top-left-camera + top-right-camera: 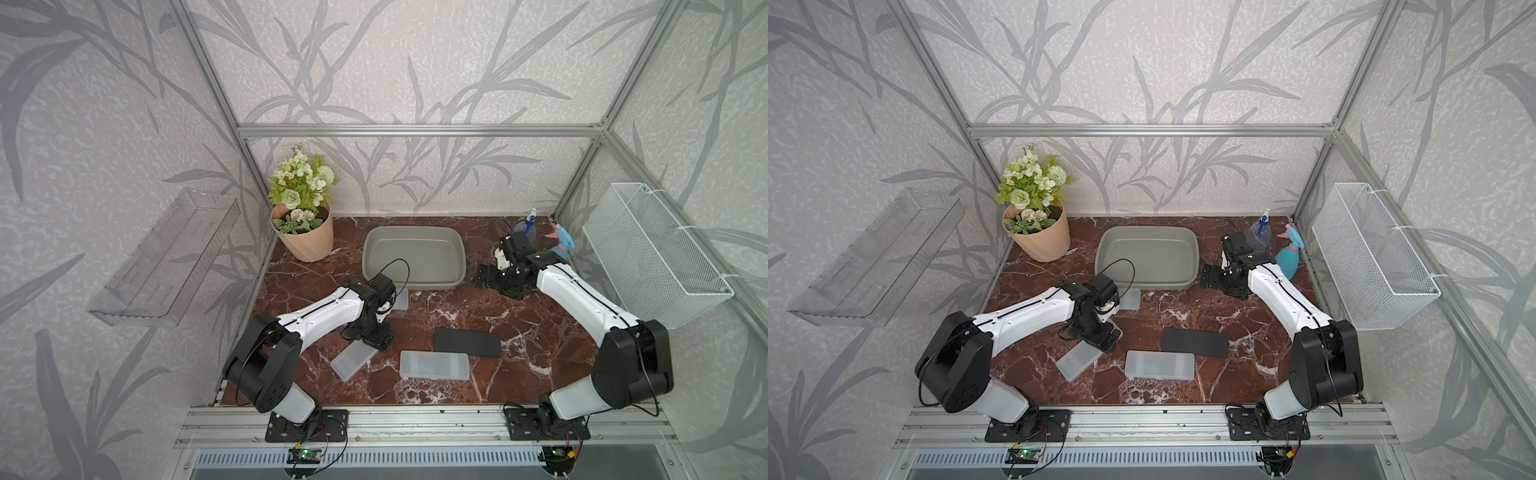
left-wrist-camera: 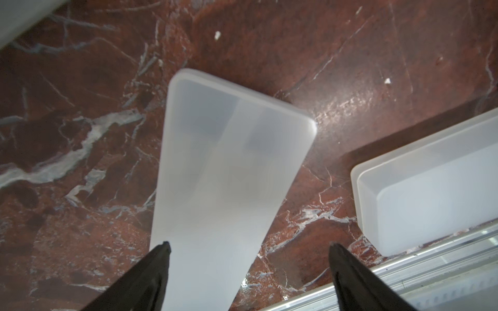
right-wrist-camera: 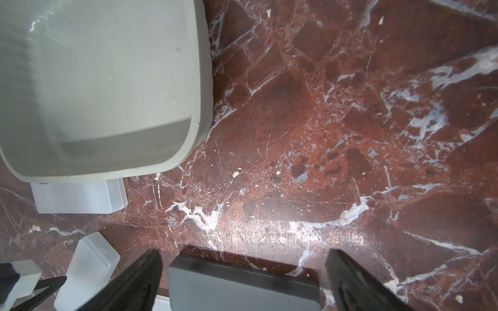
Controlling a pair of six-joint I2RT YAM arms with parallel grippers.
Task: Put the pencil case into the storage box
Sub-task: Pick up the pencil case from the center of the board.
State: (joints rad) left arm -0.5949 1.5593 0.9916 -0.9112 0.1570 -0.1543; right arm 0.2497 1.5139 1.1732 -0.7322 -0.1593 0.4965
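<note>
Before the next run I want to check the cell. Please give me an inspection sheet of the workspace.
Surface: red-brown marble tabletop, a few pale specks.
Job's things: shallow grey-green plastic storage box, empty; outside it on the tabletop, three frosted translucent plastic pencil cases and one black pencil case.
Clutter: peach flower pot, teal spray bottle, clear spray bottle.
Grippers: left gripper open over one frosted case; right gripper open, holding nothing.
Cables: black cable loops above the left wrist.
Surroundings: clear acrylic tray, white wire-mesh basket on side walls.
</note>
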